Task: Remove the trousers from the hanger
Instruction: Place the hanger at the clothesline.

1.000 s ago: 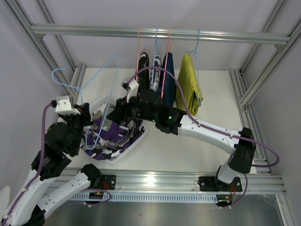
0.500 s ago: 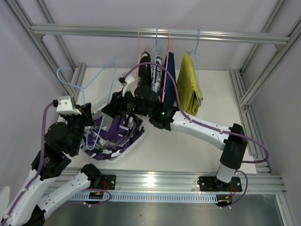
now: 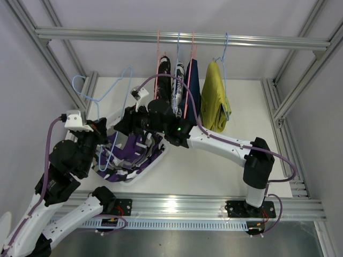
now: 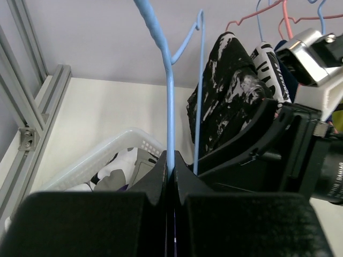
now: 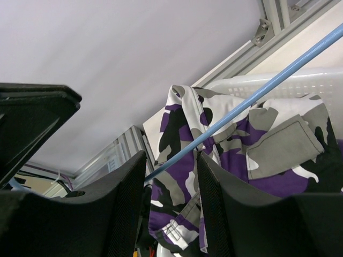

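My left gripper (image 4: pixel 170 167) is shut on the wire of a light blue hanger (image 4: pixel 169 96), which rises up and left in the top view (image 3: pixel 104 92). The purple-white-black patterned trousers (image 3: pixel 128 156) lie in a white basket (image 3: pixel 140 172), with the hanger's lower part over them. My right gripper (image 5: pixel 171 160) is open above the basket; the blue hanger wire (image 5: pixel 257 93) passes between its jaws, with the patterned trousers (image 5: pixel 241 160) behind. In the top view the right gripper (image 3: pixel 121 128) sits just right of the left gripper (image 3: pixel 103 140).
Four more pairs hang on hangers from the back rail: black with white speckles (image 3: pixel 163 80), white with dark blue print (image 3: pixel 177 83), navy (image 3: pixel 192 84) and yellow (image 3: pixel 214 101). Aluminium frame posts (image 3: pixel 300 80) stand on both sides.
My right arm has swung left, bringing its gripper closer over the basket. The blue hanger's hook has shifted a little to the right. The left gripper keeps its hold.
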### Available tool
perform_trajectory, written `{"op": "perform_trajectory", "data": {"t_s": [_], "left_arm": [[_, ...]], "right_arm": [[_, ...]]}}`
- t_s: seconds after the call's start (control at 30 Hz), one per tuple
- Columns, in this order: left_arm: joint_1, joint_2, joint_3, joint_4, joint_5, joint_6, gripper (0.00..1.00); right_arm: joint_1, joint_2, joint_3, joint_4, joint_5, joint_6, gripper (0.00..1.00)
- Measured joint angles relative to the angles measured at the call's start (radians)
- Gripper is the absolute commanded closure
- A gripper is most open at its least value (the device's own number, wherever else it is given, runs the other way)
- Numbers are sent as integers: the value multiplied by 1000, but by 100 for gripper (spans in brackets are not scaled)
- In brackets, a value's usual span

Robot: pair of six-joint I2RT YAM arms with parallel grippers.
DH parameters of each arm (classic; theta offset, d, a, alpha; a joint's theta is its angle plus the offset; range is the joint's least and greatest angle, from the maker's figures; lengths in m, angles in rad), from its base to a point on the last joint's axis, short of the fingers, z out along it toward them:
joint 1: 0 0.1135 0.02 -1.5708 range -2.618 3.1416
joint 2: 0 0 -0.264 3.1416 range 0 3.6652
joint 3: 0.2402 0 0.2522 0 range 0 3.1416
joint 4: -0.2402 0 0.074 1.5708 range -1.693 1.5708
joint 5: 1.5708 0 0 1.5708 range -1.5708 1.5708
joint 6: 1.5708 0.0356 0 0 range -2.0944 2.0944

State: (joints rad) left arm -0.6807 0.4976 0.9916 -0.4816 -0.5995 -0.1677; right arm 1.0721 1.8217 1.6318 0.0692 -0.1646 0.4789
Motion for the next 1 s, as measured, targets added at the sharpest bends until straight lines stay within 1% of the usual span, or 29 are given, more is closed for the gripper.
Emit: {"op": "perform_trajectory", "data": {"t_s": [0.17, 0.4, 0.7, 1.0], "left_arm": [[0, -13, -3, 1, 34, -6, 99], [1, -29, -23, 3, 138, -18, 99], [2, -28, -36, 18, 275, -60, 99], [2, -7, -36, 36, 362, -96, 99]], "right_arm": [[0, 40, 28, 15, -11, 8, 52], [-3, 86, 48, 37, -41, 24, 52], [-15, 88, 52, 37, -72, 26, 52], [-19, 88, 52, 34, -88, 26, 51]]}}
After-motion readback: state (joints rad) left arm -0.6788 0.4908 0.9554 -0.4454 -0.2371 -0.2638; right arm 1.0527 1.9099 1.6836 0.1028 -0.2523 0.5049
